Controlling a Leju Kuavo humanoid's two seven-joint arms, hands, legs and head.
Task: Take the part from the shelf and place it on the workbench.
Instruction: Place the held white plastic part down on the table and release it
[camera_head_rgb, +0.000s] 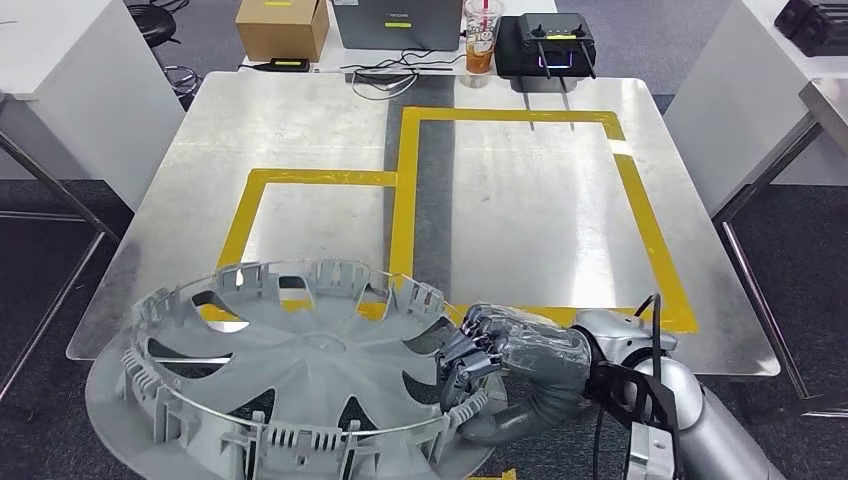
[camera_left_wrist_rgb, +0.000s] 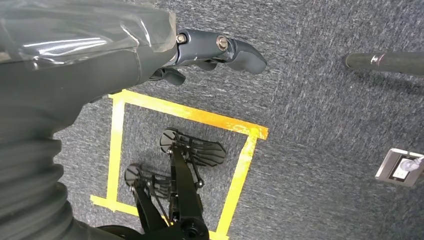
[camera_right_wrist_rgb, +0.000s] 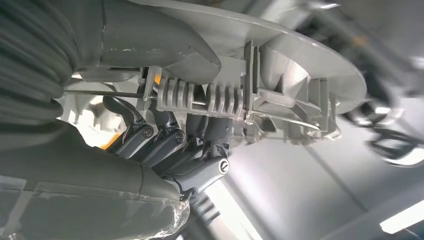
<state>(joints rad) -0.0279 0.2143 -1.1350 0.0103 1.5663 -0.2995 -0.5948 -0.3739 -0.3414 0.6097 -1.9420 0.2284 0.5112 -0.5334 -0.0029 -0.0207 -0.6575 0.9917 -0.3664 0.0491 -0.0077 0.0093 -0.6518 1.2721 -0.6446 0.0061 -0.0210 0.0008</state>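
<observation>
While my right robot hand (camera_head_rgb: 478, 360) grips the rim of the round grey plastic wheel cover (camera_head_rgb: 290, 370), the part hangs level at the near edge of the brushed metal tabletop (camera_head_rgb: 320, 130), its bulk spreading leftward from the fingers (camera_right_wrist_rgb: 165, 142). My left robot hand (camera_left_wrist_rgb: 210, 52) dangles over the carpet, fingers loosely apart, holding nothing. I judge the yellow-taped rectangle (camera_head_rgb: 400, 180) lies straight ahead.

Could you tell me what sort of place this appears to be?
Probably a robotics test lab: a metal workbench marked with yellow tape, carpet floor, and a controller beside a drink cup.
</observation>
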